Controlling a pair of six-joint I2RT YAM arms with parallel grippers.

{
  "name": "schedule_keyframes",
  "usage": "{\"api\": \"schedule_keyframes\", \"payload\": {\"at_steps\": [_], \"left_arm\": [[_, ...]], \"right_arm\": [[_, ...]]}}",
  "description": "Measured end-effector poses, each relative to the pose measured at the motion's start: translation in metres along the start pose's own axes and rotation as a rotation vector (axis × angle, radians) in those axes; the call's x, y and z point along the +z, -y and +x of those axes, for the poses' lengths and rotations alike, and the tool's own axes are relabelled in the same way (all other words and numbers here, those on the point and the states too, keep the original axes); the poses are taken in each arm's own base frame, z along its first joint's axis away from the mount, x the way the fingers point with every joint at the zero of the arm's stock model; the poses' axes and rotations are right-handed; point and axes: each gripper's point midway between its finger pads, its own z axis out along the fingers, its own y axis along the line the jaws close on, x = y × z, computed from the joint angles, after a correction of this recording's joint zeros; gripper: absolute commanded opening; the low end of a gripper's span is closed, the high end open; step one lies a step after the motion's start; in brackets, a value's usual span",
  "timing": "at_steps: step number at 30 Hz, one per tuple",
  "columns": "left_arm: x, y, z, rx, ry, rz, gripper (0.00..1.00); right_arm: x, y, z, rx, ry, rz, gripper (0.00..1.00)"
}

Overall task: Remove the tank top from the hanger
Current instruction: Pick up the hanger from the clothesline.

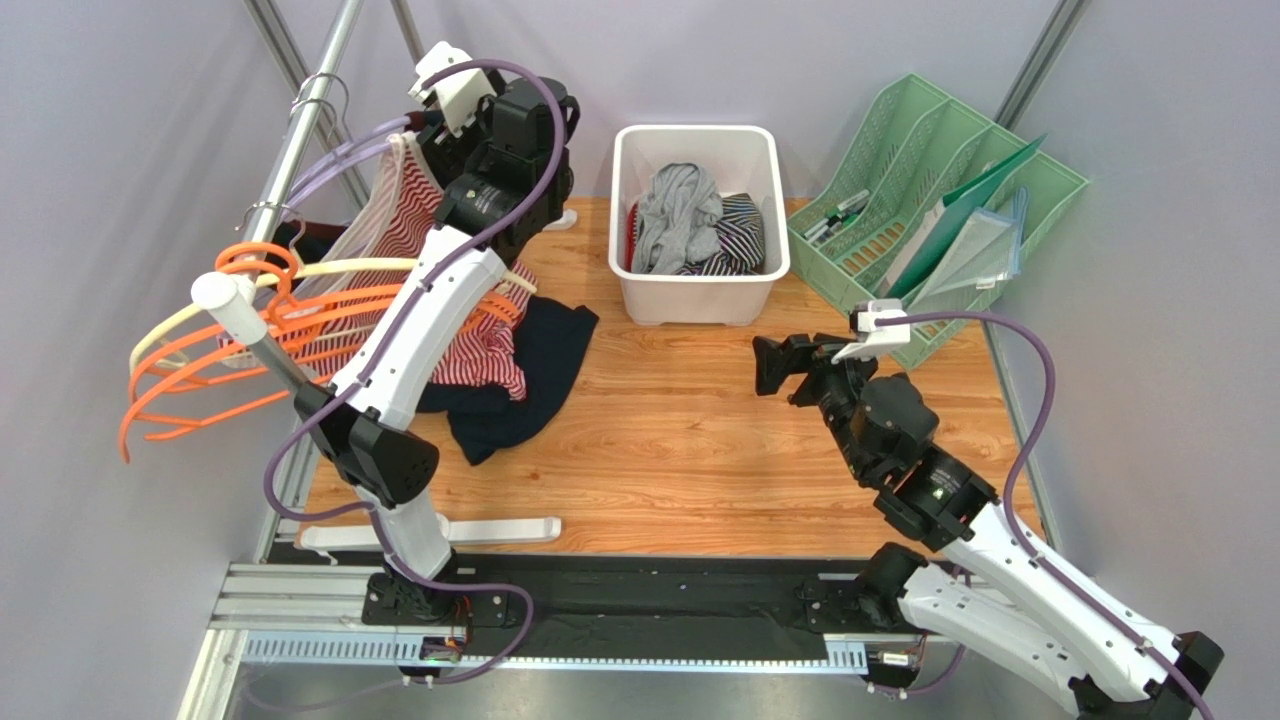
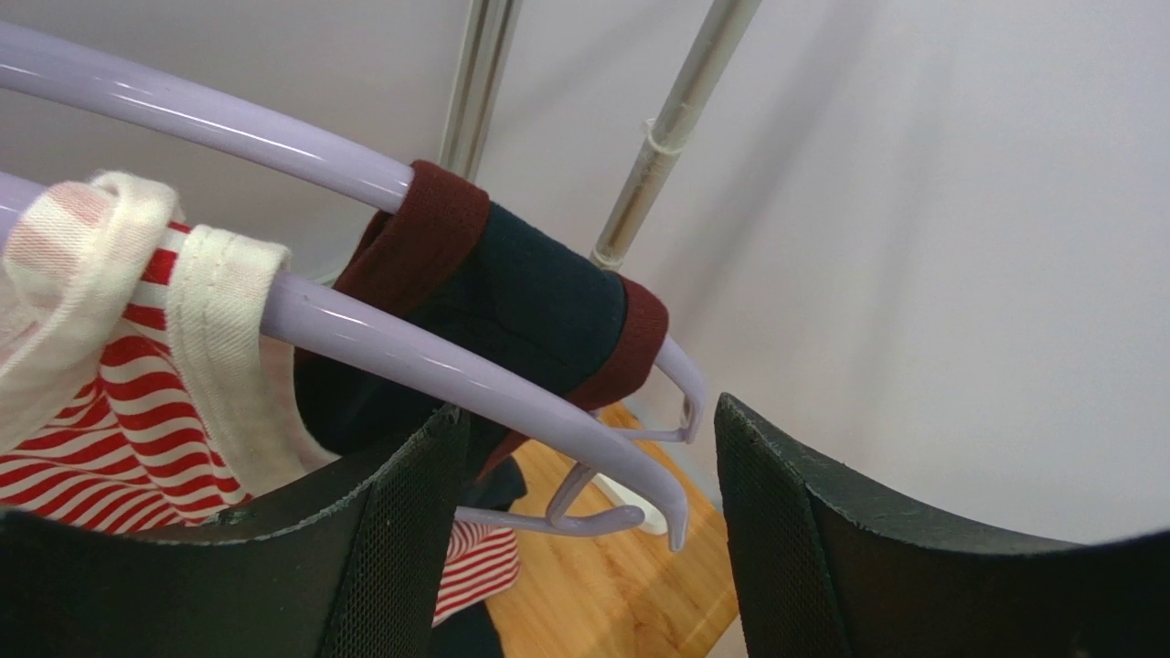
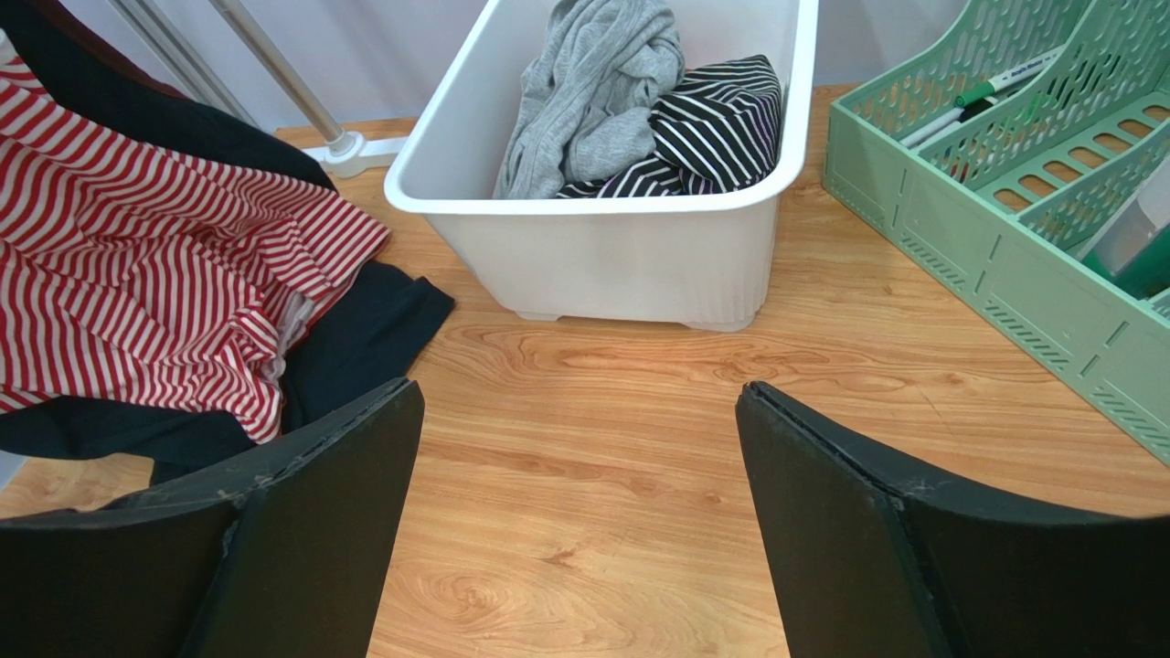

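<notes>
L gripper point(image 2: 584, 411) at table's point(image 1: 676, 450) 10 o'clock, jaws apart astride lavender hanger point(image 2: 247, 133) tip, not clenched. Navy tank top point(image 2: 529, 295) strap looped on hanger. R gripper point(image 3: 577, 391) released, 6 o'clock of bin point(image 3: 618, 261).

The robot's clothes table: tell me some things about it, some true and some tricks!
1. The white bin holds a grey garment and a black-and-white striped one. True.
2. The right gripper grips the red-striped top. False: it hovers open over the table, holding nothing.
3. The hanger under the dark strap is lilac. True.
4. The green rack stands left of the bin. False: right of it.
5. The left gripper is shut tight. False: its jaws stand apart near the hanger's end.
</notes>
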Motion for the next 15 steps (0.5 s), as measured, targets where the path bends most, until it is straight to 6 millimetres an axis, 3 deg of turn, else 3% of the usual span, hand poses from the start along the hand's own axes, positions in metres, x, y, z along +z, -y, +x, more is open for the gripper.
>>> {"api": "schedule_keyframes", "payload": {"at_steps": [9, 14, 15], "left_arm": [[0.022, -0.003, 0.012, -0.019, -0.007, -0.001, 0.6], [0.027, 0.001, 0.007, -0.041, 0.006, 0.014, 0.49], [0.027, 0.001, 0.007, -0.046, 0.007, 0.018, 0.43]], "right_arm": [[0.003, 0.0, 0.005, -0.018, -0.012, 0.004, 0.91], [0.005, 0.0, 0.005, -0.02, -0.01, 0.003, 0.91], [0.005, 0.0, 0.006, -0.022, -0.012, 0.004, 0.91]]}}
